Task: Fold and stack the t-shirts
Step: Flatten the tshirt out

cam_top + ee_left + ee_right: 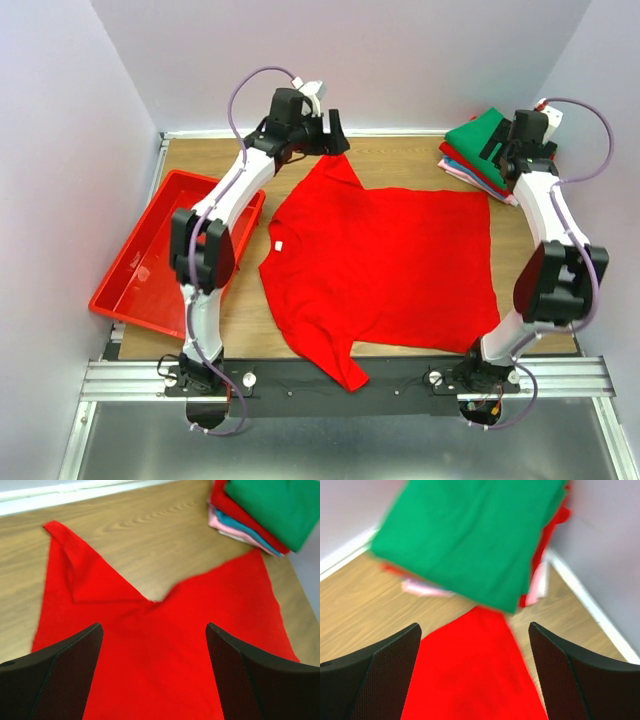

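In the top view, a bright red cloth t-shirt (390, 260) lies spread flat across the middle of the wooden table (400, 165), its small white neck tag (280, 243) toward the left. The left claw (333, 133) hangs at the upper middle of the frame, just above the tip of the shirt's far sleeve. The right claw (503, 150) sits at the upper right, over a stack of folded cloth t-shirts (472, 140) with green on top. A red plastic tray (118, 285) rests at the left.

In the left wrist view, the left claw (154, 627) is released, its jaws spread wide with nothing between them. The red shirt (165, 670) fills the lower frame beneath it, and the stack (260, 510) is at the upper right.

In the right wrist view, the right claw (475, 627) is likewise released and empty. A corner of the red shirt (470, 670) lies below the gap, and the green top shirt (475, 530) fills the upper frame.
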`<state>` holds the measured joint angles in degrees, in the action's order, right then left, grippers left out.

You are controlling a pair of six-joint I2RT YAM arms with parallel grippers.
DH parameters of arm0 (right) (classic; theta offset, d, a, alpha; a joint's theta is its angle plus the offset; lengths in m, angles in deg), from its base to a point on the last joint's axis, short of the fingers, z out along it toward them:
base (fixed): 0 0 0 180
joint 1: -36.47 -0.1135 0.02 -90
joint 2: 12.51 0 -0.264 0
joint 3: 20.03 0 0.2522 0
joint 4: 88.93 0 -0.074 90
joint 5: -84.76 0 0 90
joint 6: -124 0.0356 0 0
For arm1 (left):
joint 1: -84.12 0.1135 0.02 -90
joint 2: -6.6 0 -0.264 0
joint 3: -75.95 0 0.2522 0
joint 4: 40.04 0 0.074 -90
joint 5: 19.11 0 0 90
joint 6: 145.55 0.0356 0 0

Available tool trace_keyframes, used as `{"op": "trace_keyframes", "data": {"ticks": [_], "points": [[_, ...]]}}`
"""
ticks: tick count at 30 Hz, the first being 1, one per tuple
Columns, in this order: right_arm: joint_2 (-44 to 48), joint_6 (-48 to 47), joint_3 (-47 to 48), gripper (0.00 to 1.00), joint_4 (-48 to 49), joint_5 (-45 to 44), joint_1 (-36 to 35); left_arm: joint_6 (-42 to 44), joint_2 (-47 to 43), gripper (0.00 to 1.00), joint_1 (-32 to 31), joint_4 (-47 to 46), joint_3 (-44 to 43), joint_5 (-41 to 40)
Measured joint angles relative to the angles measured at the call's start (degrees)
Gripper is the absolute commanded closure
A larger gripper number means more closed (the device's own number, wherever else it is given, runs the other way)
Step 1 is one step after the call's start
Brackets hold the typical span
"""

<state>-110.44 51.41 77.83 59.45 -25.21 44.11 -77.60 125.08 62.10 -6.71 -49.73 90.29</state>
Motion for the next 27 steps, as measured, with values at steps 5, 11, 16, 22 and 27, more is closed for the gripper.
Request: {"op": "trace_keyframes", "data": {"ticks": [5,11,16,22,27], "points": [[8.8,1.0,-7.2,0.05,-1.3,9.9,0.0,-0.1,-11.0,0.09,-3.8,3.4,11.1,-3.7],[12.3,4.5,-20.0,0.05,-4.2,19.1,-0.2,-2.0,-18.7,0.09,-3.7,5.7,30.2,-8.2],[12.3,6.2,-25.4,0.05,-6.6,23.5,-0.5,-3.8,-20.3,0.09,-3.5,6.4,40.2,-8.5],[10.4,8.2,-26.4,0.04,-6.7,26.5,-0.5,-5.1,-20.3,0.09,-3.5,4.7,45.5,-8.2],[3.1,9.6,-26.4,0.04,-7.0,27.1,-0.5,-5.4,-19.0,0.09,-3.5,2.4,46.1,-8.2]]}}
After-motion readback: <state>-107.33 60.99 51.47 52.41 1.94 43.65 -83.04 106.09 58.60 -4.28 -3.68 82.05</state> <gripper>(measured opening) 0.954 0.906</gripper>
